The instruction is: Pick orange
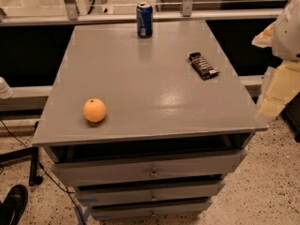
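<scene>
1. Near the front left corner of the grey cabinet top (154,102), the orange (94,110) sits by itself, stem dimple up and close to the near edge, with nothing touching it.
2. No part of the pick looks done: the fruit rests on the surface with nothing around or beside it. By my judgement the approach, the grasp and the lift are all left to do.
3. Well apart from it, a blue soda can (144,19) stands upright at the far edge, about midway across. A dark wrapped snack bar (203,65) lies flat toward the far right. Neither crowds the fruit.
4. Below the top, stacked drawers (150,168) face the near side.
5. At the right edge of the view, just past the cabinet's right side, the gripper (275,95) shows as pale cream pieces beneath a white rounded part of the arm (289,27). It hangs off to the side, not over the top, and the whole width of the surface separates it from the orange.
6. The gripper is wide open; the orange is plainly not in it.
</scene>
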### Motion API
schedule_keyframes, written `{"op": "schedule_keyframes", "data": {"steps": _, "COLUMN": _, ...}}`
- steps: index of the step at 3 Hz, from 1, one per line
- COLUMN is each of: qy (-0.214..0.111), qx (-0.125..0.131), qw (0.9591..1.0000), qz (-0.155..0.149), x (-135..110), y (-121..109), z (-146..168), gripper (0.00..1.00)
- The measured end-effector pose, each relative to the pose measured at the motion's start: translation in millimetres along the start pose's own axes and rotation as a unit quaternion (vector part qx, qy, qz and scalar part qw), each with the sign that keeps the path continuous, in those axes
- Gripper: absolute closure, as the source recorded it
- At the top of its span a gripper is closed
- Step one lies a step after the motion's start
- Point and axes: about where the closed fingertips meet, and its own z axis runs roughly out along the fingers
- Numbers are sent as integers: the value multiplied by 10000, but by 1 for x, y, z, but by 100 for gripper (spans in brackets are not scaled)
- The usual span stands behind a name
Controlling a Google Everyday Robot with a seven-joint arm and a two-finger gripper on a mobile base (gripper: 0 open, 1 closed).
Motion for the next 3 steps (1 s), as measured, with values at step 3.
{"op": "schedule_keyframes", "data": {"steps": 3, "qy": -1540, "qx": -270, "qw": 9877, "qz": -7, "x": -71, "y": 14, "z": 60, "gripper": 0}}
